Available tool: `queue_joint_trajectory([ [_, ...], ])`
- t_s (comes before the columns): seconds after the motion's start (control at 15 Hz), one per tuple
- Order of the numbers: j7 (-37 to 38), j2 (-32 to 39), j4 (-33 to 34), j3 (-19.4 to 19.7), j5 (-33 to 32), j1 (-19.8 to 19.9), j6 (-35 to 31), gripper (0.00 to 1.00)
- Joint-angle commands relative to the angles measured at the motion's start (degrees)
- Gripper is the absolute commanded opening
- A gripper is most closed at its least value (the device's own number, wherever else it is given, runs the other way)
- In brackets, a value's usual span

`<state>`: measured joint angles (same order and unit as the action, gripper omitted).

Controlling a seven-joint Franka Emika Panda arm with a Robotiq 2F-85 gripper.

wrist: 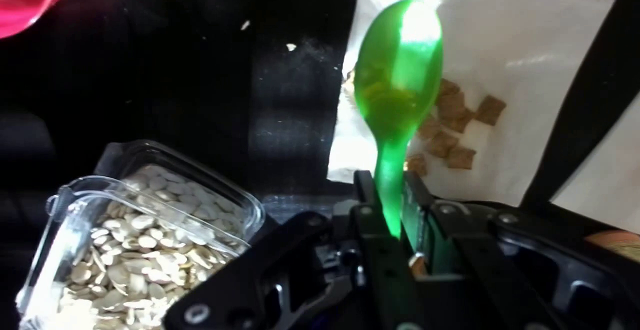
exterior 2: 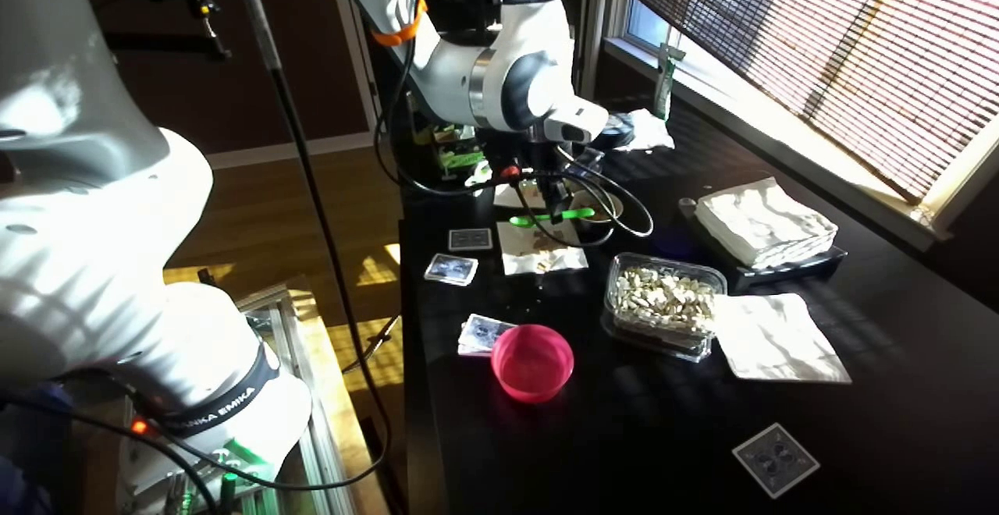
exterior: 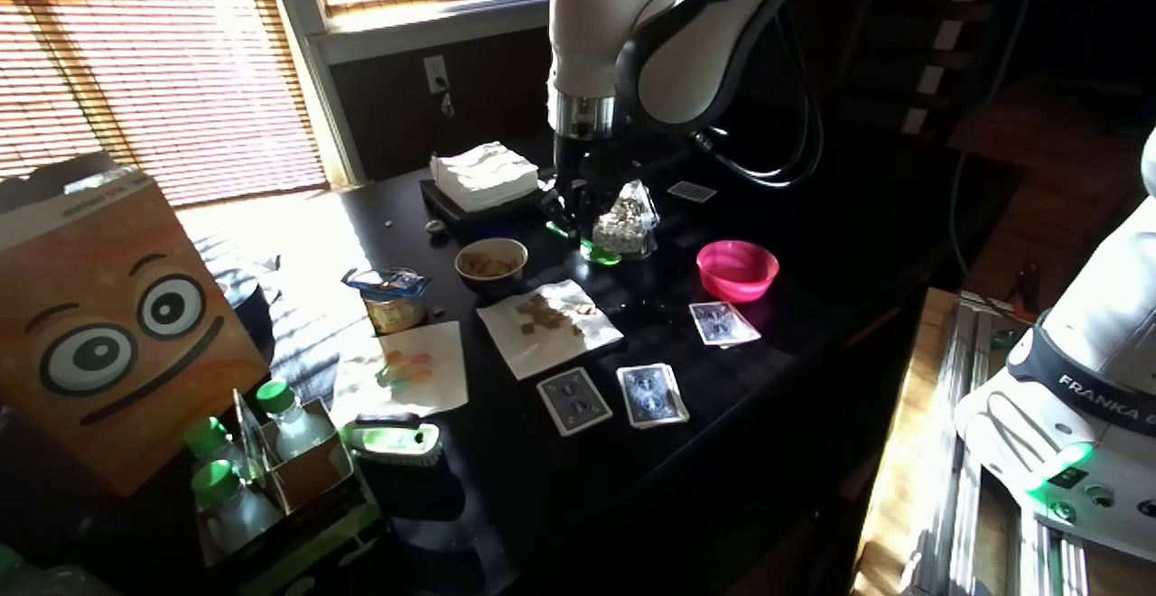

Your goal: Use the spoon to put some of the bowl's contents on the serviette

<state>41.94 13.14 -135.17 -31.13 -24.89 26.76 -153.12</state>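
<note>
In the wrist view my gripper [wrist: 389, 182] is shut on the handle of the bright green spoon [wrist: 395, 135], its scoop pointing up the picture. A dark yellowish patch shows in the scoop; I cannot tell if it is food or the bits behind. The white serviette [wrist: 540, 65] lies flat beyond, several brown squares at its middle. In an exterior view the gripper [exterior: 573, 208] and spoon [exterior: 603, 256] hang above the table behind the bowl [exterior: 506, 247], which holds brown bits. The spoon [exterior 2: 574, 213] also shows in an exterior view, where cables partly cover the bowl [exterior 2: 619, 204].
A clear dish of pale seeds [exterior 2: 663, 300] stands close to the gripper's side, with a pink bowl [exterior 2: 533, 363] beyond. Playing cards [exterior: 650, 395] lie near the front edge. A second napkin [exterior: 442, 397], a can [exterior: 395, 314] and a napkin stack [exterior: 488, 176] surround the bowl.
</note>
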Motion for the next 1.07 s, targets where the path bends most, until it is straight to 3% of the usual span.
queue_joint_trajectory([
  [0.0, -3.1, -1.1, 0.7, 16.0, 8.1, -14.5, 2.9, 0.04],
  [0.13, -3.9, 0.1, 0.8, 21.5, 10.6, -19.5, 2.3, 0.04],
  [0.47, -6.1, 1.3, 0.4, 28.2, 15.3, -27.1, 1.2, 0.04],
  [1.0, -8.9, 6.4, -0.1, 34.3, 13.6, -32.3, -7.2, 0.04],
])
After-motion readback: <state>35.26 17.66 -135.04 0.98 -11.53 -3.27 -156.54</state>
